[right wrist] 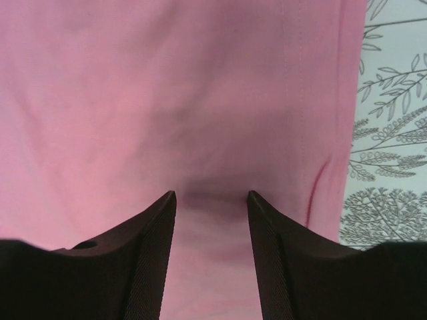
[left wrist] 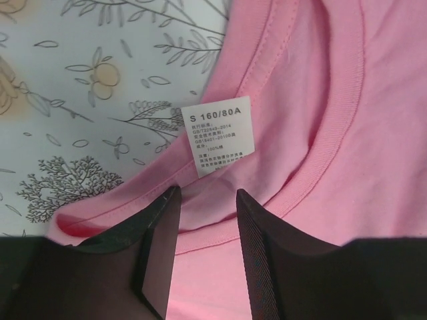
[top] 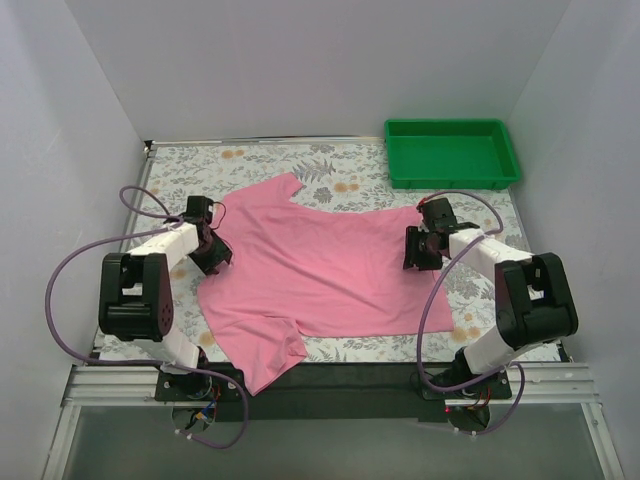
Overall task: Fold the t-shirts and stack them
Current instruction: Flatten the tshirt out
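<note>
One pink t-shirt point(top: 310, 265) lies spread out, unfolded, on the floral tabletop point(top: 260, 160). The left end effector point(left wrist: 207, 193) sits at the collar just below the size label point(left wrist: 217, 137), fingers partly spread over the neckline. The right end effector point(right wrist: 211, 195) rests near the hem, fingers partly spread with fabric puckered between them. A green tray point(top: 450, 125) stands at the far right corner, apart from the shirt.

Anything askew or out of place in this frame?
The pink t-shirt lies skewed on the table, one sleeve reaching past the near edge. Its size label is flipped out at the collar. Nothing looks damaged.
</note>
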Tool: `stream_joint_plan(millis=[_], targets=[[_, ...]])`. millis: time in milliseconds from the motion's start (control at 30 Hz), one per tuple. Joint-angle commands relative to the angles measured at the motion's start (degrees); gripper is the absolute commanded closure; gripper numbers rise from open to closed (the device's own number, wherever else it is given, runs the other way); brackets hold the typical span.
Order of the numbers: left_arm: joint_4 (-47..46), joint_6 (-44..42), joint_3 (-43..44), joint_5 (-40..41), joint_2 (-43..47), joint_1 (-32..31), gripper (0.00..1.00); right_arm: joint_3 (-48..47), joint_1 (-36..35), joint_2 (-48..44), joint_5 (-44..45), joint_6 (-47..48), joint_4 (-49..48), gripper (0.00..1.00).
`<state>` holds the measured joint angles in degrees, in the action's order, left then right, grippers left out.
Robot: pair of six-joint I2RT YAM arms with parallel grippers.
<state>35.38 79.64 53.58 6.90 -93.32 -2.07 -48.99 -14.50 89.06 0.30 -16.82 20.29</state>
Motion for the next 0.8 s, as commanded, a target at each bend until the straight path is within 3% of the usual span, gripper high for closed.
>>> stream_joint_plan(millis=[0, 300, 433, 600, 767], targets=[[2.2, 2.5, -5.4, 2.5, 2.2, 1.6, 0.62, 4.2, 0.6, -3.0, 0.1, -2.5, -1.1, 0.53], [6.1, 5.8, -14.5, -3.1, 10.8, 5.6, 0.64, 16.8, 0.9, -15.4, -3.5, -5.9, 4.2, 0.53], [8.5, 6.6, -15.8, -5.2, 16.6, 5.8, 0.64, 17.2, 1.0, -20.8, -3.1, -6.1, 6.8, 0.52], [8.0, 3.3, -8.4, -2.9, 19.9, 5.8, 0.44, 10.3, 1.2, -22.4, -1.5, -2.5, 7.0, 0.53], [-1.6, -2.2, 5.5, 1.2, 11.6, 4.0, 0.32, -2.1, 1.8, -17.0, 1.8, 1.3, 3.0, 0.55]])
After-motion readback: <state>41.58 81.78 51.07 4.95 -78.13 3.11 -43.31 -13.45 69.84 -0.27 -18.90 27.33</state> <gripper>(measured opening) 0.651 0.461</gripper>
